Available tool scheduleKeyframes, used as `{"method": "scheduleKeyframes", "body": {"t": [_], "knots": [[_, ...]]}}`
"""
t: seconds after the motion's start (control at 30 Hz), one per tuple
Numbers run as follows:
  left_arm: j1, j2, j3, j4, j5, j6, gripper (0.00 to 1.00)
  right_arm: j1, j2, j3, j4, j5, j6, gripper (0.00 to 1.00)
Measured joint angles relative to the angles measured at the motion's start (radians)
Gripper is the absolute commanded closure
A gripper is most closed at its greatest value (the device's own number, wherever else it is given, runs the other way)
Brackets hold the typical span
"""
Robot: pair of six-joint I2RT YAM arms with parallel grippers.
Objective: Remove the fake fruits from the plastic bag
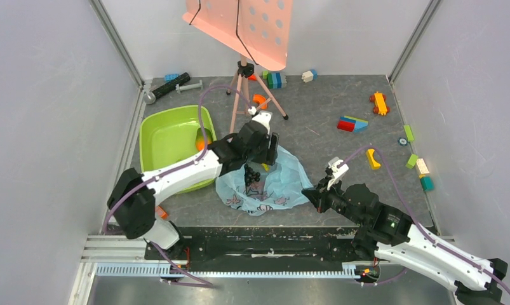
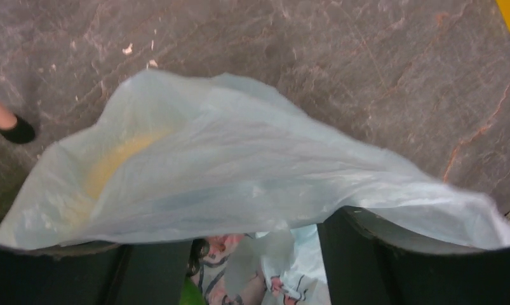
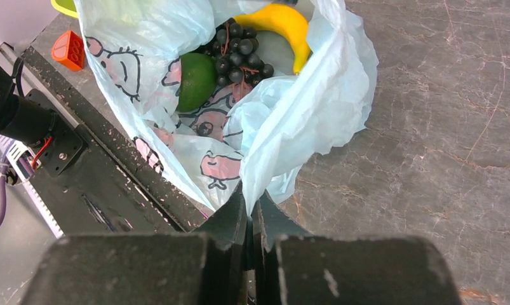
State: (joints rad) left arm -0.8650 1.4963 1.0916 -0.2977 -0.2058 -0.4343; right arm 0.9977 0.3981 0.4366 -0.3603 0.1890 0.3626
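The light-blue printed plastic bag (image 1: 265, 187) lies in the table's middle near the front. In the right wrist view the bag (image 3: 303, 108) gapes open, showing a yellow banana (image 3: 284, 22), a bunch of dark grapes (image 3: 239, 47) and a green round fruit (image 3: 195, 79). My right gripper (image 3: 252, 198) is shut on the bag's near edge; it shows in the top view (image 1: 314, 194) at the bag's right. My left gripper (image 1: 269, 152) hangs over the bag's far side. In its wrist view the left gripper (image 2: 255, 254) is open, the bag's film (image 2: 252, 165) draped over its fingertips. An orange fruit (image 1: 201, 143) lies in the tub.
A lime-green tub (image 1: 166, 136) stands left of the bag. A pink perforated panel on a tripod (image 1: 242, 79) stands behind it. Toy bricks (image 1: 352, 124) and a yellow toy car (image 1: 380, 102) lie at the back right. An orange brick (image 3: 70, 49) lies by the black front rail (image 1: 258, 238).
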Motion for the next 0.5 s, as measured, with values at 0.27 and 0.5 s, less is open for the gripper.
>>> {"method": "scheduleKeyframes", "body": {"t": [0.27, 0.5], "knots": [[0.055, 0.133, 0.07, 0.013, 0.034, -0.127, 0.46, 0.0, 0.007, 0.0, 0.0, 0.0, 0.0, 1.0], [0.051, 0.152, -0.046, 0.07, 0.053, -0.29, 0.49, 0.0, 0.0, -0.003, 0.0, 0.002, 0.0, 1.0]]}}
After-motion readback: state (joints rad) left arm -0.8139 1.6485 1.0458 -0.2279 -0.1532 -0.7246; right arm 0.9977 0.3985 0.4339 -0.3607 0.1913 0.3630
